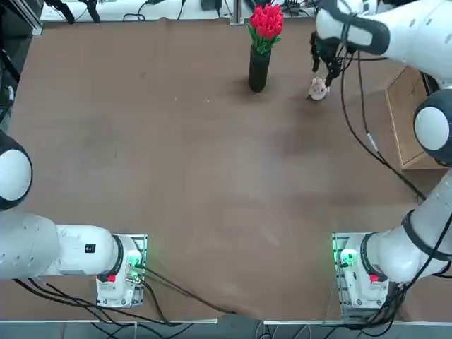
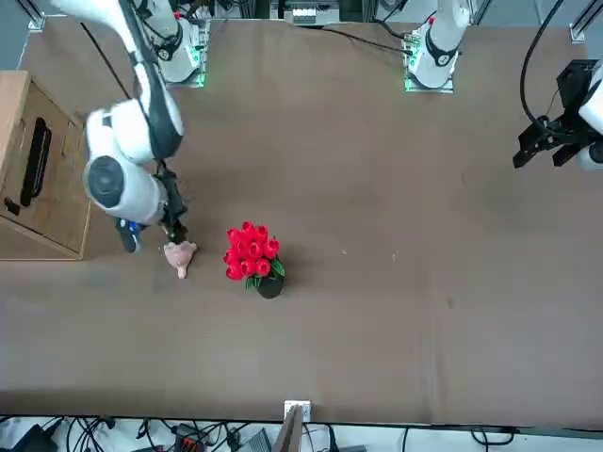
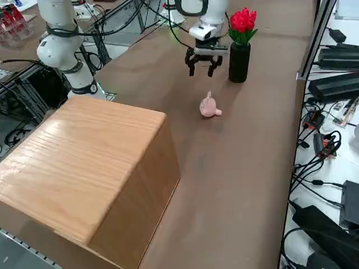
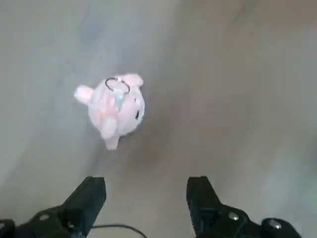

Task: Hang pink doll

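The pink doll (image 1: 318,89) (image 2: 179,254) (image 3: 209,107) is a tiny pale pink plush lying on the brown table, right of the black vase. A small metal ring (image 4: 117,84) sits on its head in the right wrist view (image 4: 115,109). My right gripper (image 1: 326,65) (image 2: 170,226) (image 3: 203,66) (image 4: 146,193) hovers just above and beside the doll, open, with nothing between its fingers. The doll lies ahead of the fingertips, apart from them.
A black vase (image 1: 258,68) with red tulips (image 3: 243,20) stands a short way left of the doll in the top view. A wooden box (image 3: 84,168) (image 1: 409,123) sits at the table's right edge near my arm. Black cables (image 1: 360,127) hang from the arm.
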